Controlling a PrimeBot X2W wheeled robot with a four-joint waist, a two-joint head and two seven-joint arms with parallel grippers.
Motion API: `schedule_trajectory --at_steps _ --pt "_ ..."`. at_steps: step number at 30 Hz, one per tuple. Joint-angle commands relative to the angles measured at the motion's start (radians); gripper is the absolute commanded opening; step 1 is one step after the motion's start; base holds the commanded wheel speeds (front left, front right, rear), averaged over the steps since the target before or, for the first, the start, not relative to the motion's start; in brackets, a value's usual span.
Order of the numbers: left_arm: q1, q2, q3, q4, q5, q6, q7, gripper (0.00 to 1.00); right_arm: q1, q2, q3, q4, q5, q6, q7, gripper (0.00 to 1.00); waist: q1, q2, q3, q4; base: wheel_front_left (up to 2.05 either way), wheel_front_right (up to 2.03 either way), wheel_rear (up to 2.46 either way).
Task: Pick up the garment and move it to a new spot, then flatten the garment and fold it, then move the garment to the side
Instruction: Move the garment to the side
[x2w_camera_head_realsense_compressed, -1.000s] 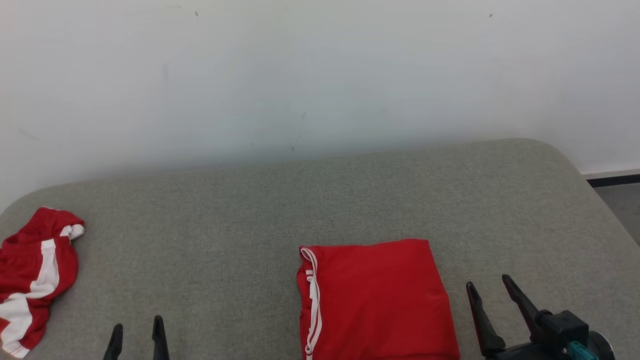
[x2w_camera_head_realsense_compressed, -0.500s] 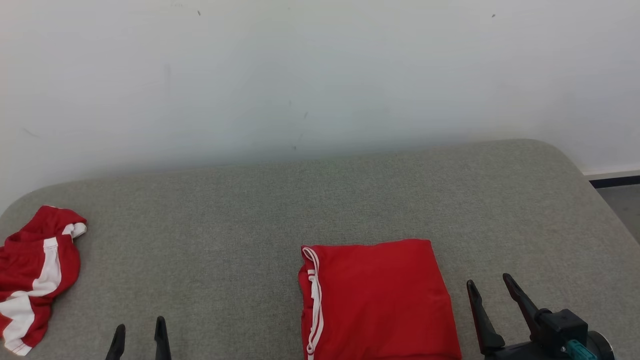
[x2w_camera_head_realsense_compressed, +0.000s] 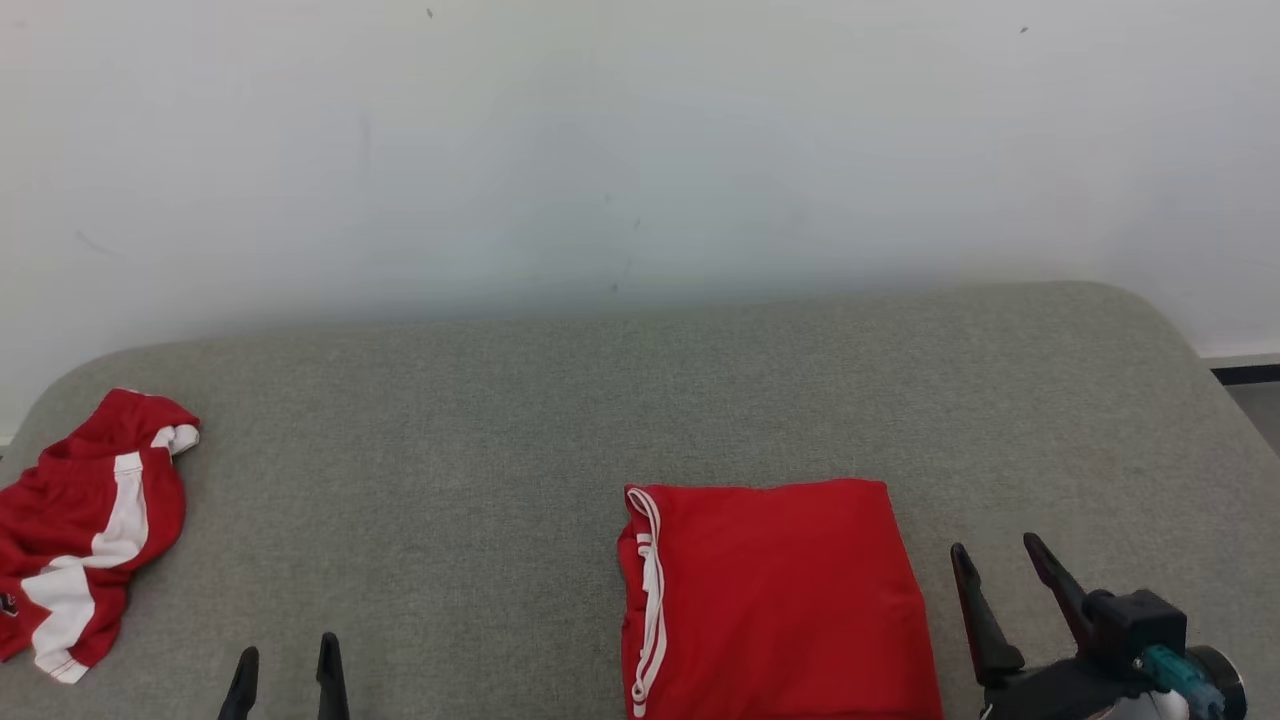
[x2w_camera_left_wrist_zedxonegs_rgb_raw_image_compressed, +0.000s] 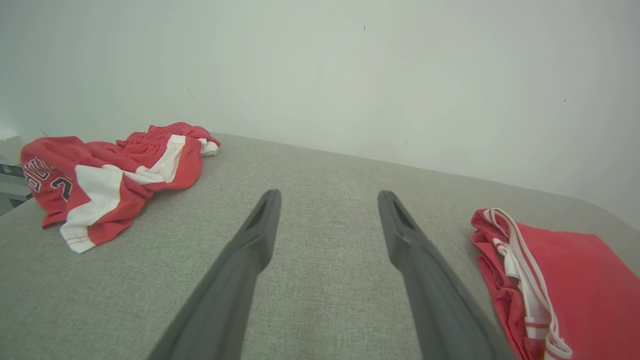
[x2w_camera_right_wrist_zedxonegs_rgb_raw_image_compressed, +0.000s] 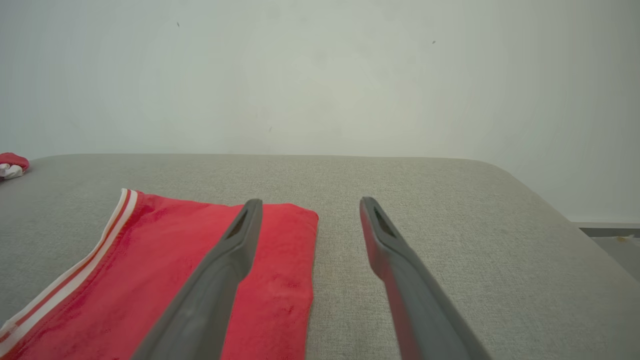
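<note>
Since a second ago: the whole head view sits shifted a little to the right, wall specks included. This is a camera turn, not a move of the cloth. Both garments keep their places on the grey padded surface (x2w_camera_head_realsense_compressed: 500, 440), and both grippers keep their spread.

Folded red garment (x2w_camera_head_realsense_compressed: 775, 600): lower centre-right of the head frame. It lies flat and roughly rectangular, with white-trimmed edges stacked along its left side. Its bottom edge is cut off by the frame.

Right gripper (x2w_camera_head_realsense_compressed: 994, 545): lower right, just beside the garment's right edge and apart from it in the head view. Fingers wide apart, nothing between them. In the right wrist view one finger overlaps the garment's corner; contact cannot be told.

Left gripper (x2w_camera_head_realsense_compressed: 288, 650): lower left, tips only. Fingers wide apart, holding nothing, bare surface between them. Well apart from both garments.

Crumpled red-and-white garment (x2w_camera_head_realsense_compressed: 90, 520): far left edge, bunched. Dark lettering shows on it in the left wrist view.

White wall (x2w_camera_head_realsense_compressed: 640, 150): upper half of the frame.
</note>
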Motion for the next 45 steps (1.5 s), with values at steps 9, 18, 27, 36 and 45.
schedule_trajectory --at_steps 9,18,27,36,45 --pt "-0.02 0.0 -0.024 -0.019 0.02 -0.007 -0.001 1.0 -0.124 0.001 -0.104 0.094 0.032 -0.003 0.249 1.0 0.0 0.0 0.083 0.103 0.0 0.0 0.0" --pt "-0.072 0.0 -0.051 -0.038 0.01 0.0 -0.001 1.0 -0.196 0.012 -0.124 0.201 0.053 -0.003 0.446 1.0 0.0 0.0 0.185 0.179 0.0 0.0 0.0" --pt "-0.097 0.0 -0.058 -0.041 0.004 0.009 -0.001 1.0 -0.184 0.01 -0.065 0.289 0.09 -0.001 0.615 1.0 0.0 0.0 0.213 0.186 0.0 0.0 0.0" --pt "-0.125 0.0 -0.065 -0.045 -0.004 0.005 -0.001 1.0 -0.239 -0.095 0.016 0.232 0.041 -0.004 0.617 0.0 0.0 0.0 0.235 0.152 0.0 0.0 0.0" --pt "-0.155 0.0 -0.065 -0.085 0.005 -0.006 -0.001 1.0 -0.399 -0.23 0.233 0.155 0.061 -0.003 0.594 0.0 0.0 0.0 0.296 0.061 0.0 0.0 0.0"
